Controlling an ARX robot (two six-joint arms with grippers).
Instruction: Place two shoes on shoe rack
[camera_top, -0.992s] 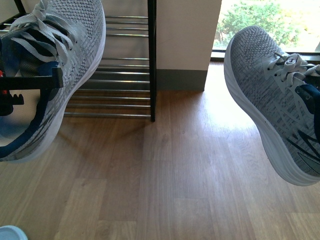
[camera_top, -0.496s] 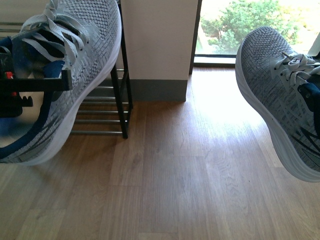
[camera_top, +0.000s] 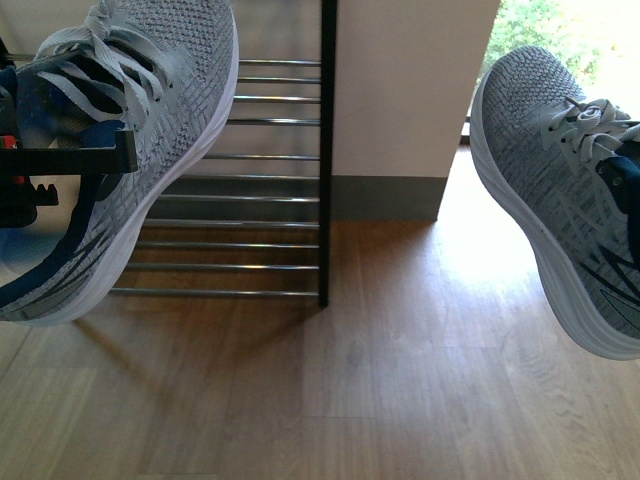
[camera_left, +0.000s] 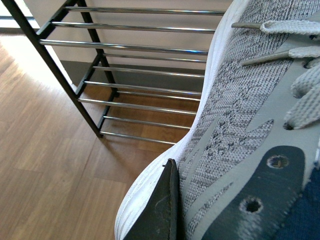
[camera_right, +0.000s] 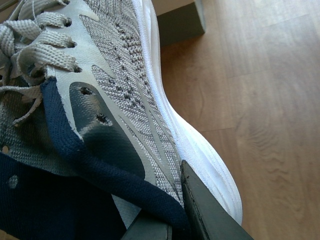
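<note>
Two grey shoes hang in the air above the wood floor (camera_top: 380, 380), one on each side. The left shoe (camera_top: 140, 130) is held by the left gripper (camera_top: 70, 160). Its toe points up and away, and its white sole faces the rack (camera_top: 324, 150). In the front view the shoe covers part of the rack's shiny bars, but it does not rest on any bar. In the left wrist view one dark finger (camera_left: 157, 210) presses on the outside of the shoe, by the white sole. The other finger is hidden inside, so the jaws are closed tight on the shoe's side wall. The right shoe (camera_top: 555, 190) is held by the right gripper (camera_right: 192, 210), well apart from the rack, in front of the bright window (camera_top: 560, 30). Its toe points up too. In the right wrist view one dark finger (camera_right: 205, 215) lies flat on the shoe's outside, next to the blue rim. The jaws pinch that side the same way. A pale wall (camera_top: 410, 90) stands between the rack and the window.
</note>
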